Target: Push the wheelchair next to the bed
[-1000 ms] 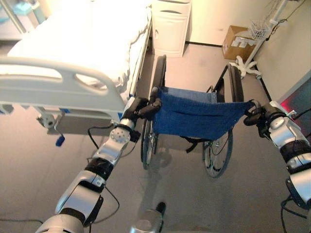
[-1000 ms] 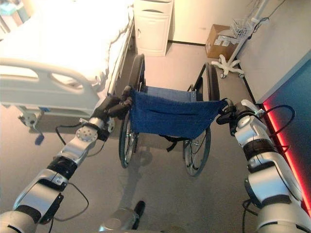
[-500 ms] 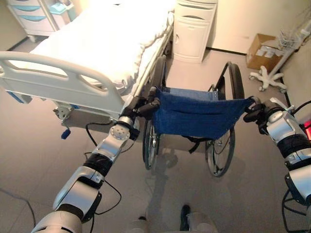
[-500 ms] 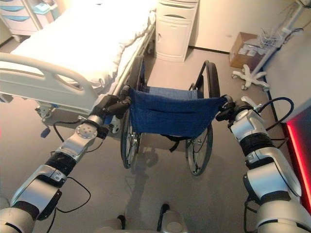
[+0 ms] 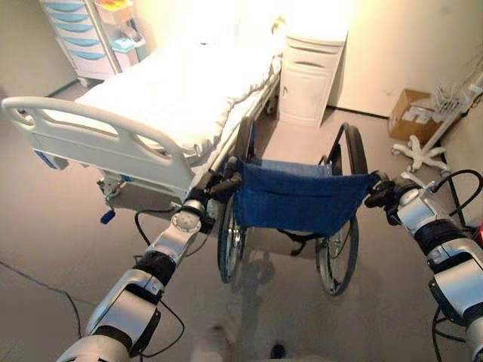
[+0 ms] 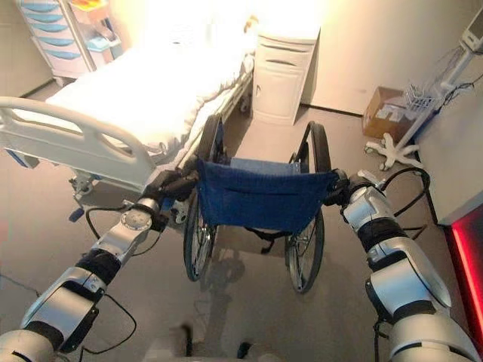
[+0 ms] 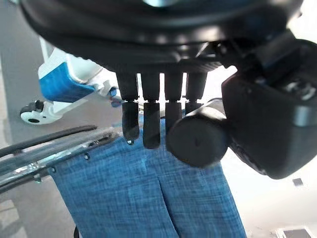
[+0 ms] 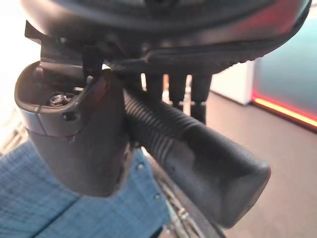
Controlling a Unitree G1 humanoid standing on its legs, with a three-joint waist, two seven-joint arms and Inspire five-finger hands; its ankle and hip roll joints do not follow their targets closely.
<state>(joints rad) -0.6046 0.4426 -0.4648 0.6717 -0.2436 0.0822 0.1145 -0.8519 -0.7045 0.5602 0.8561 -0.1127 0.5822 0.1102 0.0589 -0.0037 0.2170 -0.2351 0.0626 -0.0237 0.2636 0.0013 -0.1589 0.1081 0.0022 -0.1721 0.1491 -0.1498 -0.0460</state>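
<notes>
Grey, smooth floor (image 5: 60, 249) runs under everything, with a white bedside cabinet (image 5: 309, 75) against the far wall, a cardboard box (image 5: 411, 113) in the corner and a wheeled stand (image 5: 423, 154) beside it; a drawer trolley (image 5: 83, 41) stands past the bed's far side.

Standing close along the bed (image 5: 181, 98) on its right, near the foot end, is the wheelchair (image 5: 294, 200), its left wheel (image 5: 229, 241) just beside the bed frame; the white footboard (image 5: 98, 139) is moulded plastic with rounded cut-outs, the mattress cover soft and pale.

Curled round the left push handle (image 7: 198, 141) is the left hand (image 5: 215, 183), its fingers (image 7: 148, 124) hooked over the grip and the thumb closing beneath; the right hand (image 5: 383, 197) wraps the right push handle (image 8: 198, 158) likewise, a ribbed black rubber sleeve that should give good purchase.

My judgement: the push is well on, and what remains is to bring the chair further up along the bed; equal pressure from both arms should keep it tracking straight (a stronger right arm would swing the left wheel into the frame); slow steps suit thin spoked wheels on a slick floor.

Slack blue woven cloth forms the backrest (image 5: 302, 197), sagging between chrome tubes; it gives nothing firm to push on, so the handles must carry the load.
</notes>
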